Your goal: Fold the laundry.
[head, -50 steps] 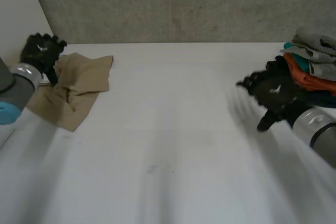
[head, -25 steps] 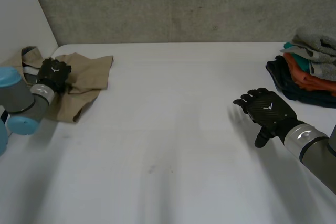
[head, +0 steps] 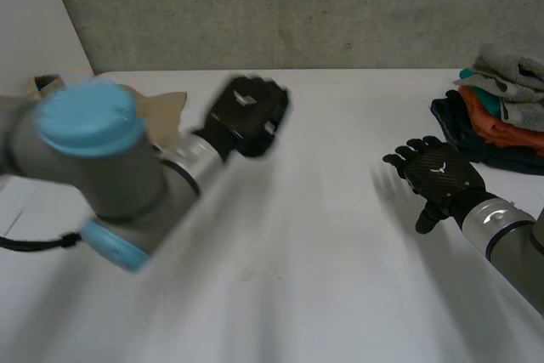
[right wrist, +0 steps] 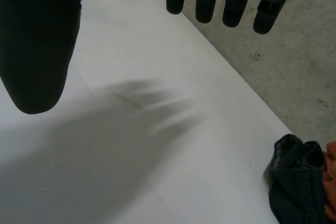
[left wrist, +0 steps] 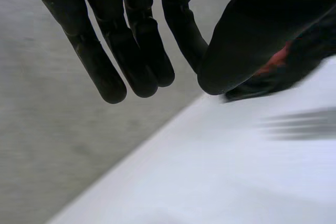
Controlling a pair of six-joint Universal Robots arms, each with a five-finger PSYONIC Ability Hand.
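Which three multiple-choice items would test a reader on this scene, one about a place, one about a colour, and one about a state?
1. Where on the table is the pile of clothes?
A. in the middle
B. at the right side, beyond the right hand
C. at the near edge

2. What colour is the top cloth of the pile?
A. yellow
B. pink
C. grey

3. In what state is the right hand?
A. open, holding nothing
B. shut on a cloth
C. curled into a fist

Key:
1 B: the head view shows the pile at the far right, past the hand.
2 C: a grey cloth lies uppermost.
3 A: its wrist view shows straight fingers over bare table.
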